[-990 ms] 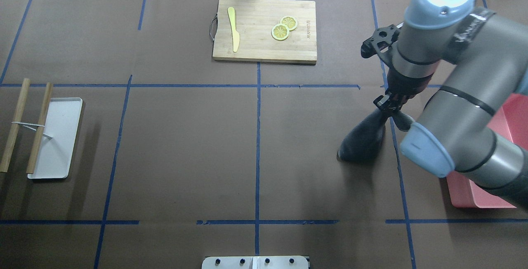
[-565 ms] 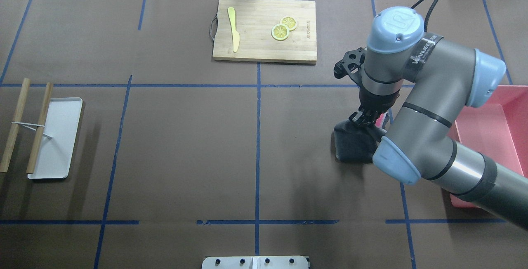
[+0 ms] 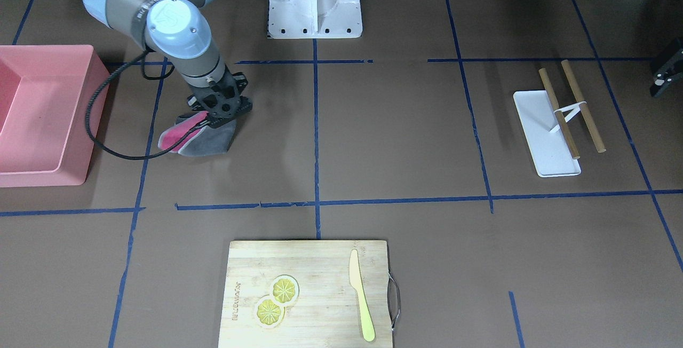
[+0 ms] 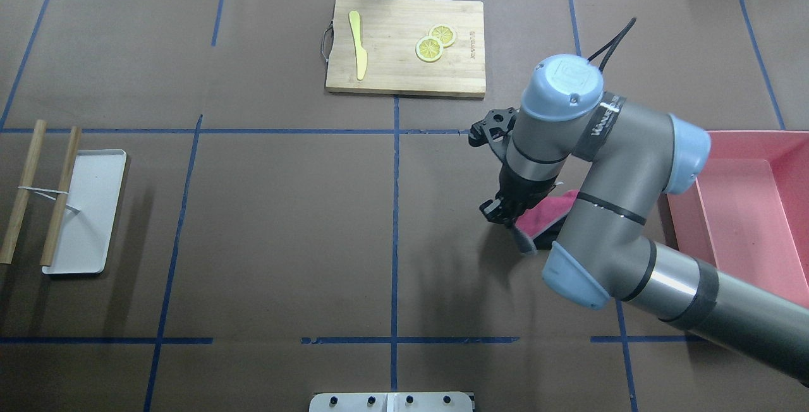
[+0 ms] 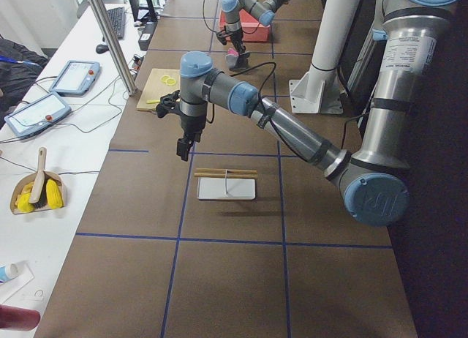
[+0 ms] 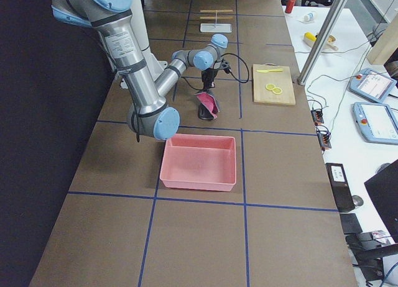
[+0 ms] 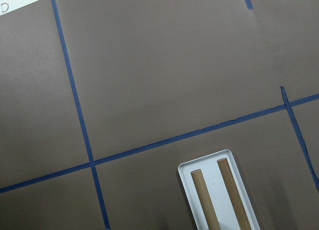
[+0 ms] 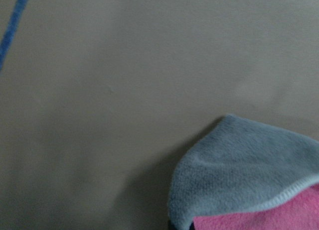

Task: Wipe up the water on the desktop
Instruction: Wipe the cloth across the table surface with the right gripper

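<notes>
Brown and taped in a blue grid, the bench [image 4: 284, 229] is spread under both arms. The right arm is bent at the elbow and reached in from the side of the pink bin [image 4: 739, 210]. Its wrist is turned straight down, so that the right hand [image 4: 500, 212] is pointed at the bench, to the right of the centre tape line [image 4: 395, 210]. This hand is clamped on a cloth [image 4: 547, 213] — grey on one face, pink on the other — whose lower fold is laid on the bench and trails toward the bin. The left arm is stretched out along the bench, with the left hand [image 5: 183, 148] held above the surface near a white tray [image 5: 227, 189] carrying two sticks [image 5: 227, 173]; whether that hand is parted or closed cannot be told.

Compared with a second ago, the right hand has been carried toward the centre line and away from the bin. The cloth, then hanging as a dark cone beside a tape line, has been dragged along — its pink face is now turned up. More of the bin is uncovered.

An embossed "UR" mark is seen on the blue joint cap [image 4: 565, 77]. White lettering on the arm's dark band [image 4: 603, 127] and a printed word along the edge of the cutting board [image 4: 404, 45] are too small to be read.
</notes>
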